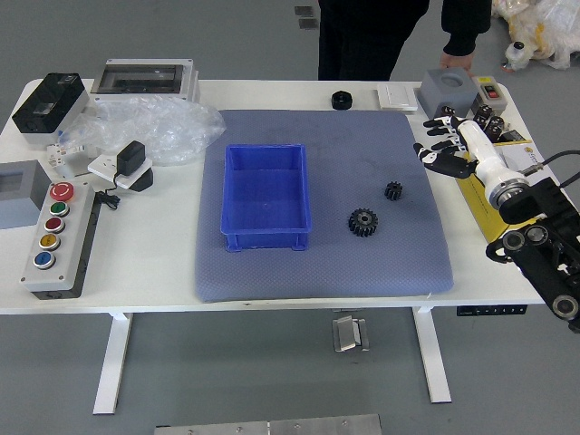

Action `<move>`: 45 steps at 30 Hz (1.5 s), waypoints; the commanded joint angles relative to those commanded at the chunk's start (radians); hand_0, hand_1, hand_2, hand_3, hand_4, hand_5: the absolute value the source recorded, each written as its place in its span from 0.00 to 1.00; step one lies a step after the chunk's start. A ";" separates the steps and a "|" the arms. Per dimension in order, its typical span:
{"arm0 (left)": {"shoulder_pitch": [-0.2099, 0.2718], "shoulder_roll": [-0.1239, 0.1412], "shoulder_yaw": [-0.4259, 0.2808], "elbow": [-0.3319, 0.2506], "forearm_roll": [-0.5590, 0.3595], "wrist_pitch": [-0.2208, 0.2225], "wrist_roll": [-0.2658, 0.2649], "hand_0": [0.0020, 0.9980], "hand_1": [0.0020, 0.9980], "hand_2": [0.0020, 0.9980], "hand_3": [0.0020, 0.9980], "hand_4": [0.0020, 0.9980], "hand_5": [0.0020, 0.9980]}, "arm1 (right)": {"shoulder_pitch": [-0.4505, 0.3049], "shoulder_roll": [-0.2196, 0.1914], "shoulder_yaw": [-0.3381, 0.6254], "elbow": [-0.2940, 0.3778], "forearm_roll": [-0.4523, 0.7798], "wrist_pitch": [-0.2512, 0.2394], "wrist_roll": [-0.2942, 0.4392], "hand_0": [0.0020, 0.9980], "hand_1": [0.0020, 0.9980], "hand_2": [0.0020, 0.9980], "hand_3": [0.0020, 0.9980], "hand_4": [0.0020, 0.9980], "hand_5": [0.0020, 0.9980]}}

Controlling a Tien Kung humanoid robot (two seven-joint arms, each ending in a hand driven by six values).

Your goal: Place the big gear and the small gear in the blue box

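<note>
Two gears, the big gear [362, 222] and small gear [393, 190], lie right of the blue box [265, 237].
At upper right, the right hand [449, 150] is released, fingers apart, up and right of both, nearer the small gear; a person's hand [457, 62] is beside a grey case [448, 89].

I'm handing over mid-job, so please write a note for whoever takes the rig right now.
Right hand: open, empty, near the mat's right edge. Left hand: out of view.
Big gear: on the mat, right of the blue box. Small gear: farther right and beyond it.
Done: neither gear boxed.
Left: place both in the box.
Person at the far side.
</note>
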 joint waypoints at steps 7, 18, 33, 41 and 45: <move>0.002 -0.002 -0.004 0.000 0.003 -0.001 0.001 0.85 0.82 0.80 0.82 0.67 0.30 | 0.050 0.017 -0.064 -0.043 -0.220 0.034 -0.018 0.63 0.58 0.74 0.74 0.60 0.05; 0.003 -0.005 -0.007 0.000 0.004 -0.001 0.002 0.85 0.82 0.80 0.82 0.68 0.30 | 0.095 0.036 -0.150 -0.083 -0.525 0.059 -0.018 0.63 0.58 0.74 0.75 0.62 0.02; -0.001 -0.009 -0.013 0.000 0.011 -0.003 0.003 0.85 0.82 0.80 0.82 0.67 0.30 | 0.143 0.044 -0.295 -0.133 -0.543 0.114 -0.014 0.65 0.63 0.81 0.85 0.64 0.01; -0.003 -0.011 -0.014 0.000 0.014 -0.004 0.004 0.85 0.82 0.80 0.82 0.68 0.30 | 0.169 0.063 -0.319 -0.181 -0.543 0.138 -0.004 0.67 0.65 0.86 0.92 0.68 0.03; -0.003 -0.011 -0.014 0.000 0.016 -0.004 0.004 0.85 0.82 0.80 0.82 0.68 0.30 | 0.177 0.069 -0.322 -0.202 -0.543 0.142 -0.003 0.67 0.65 0.86 0.92 0.68 0.03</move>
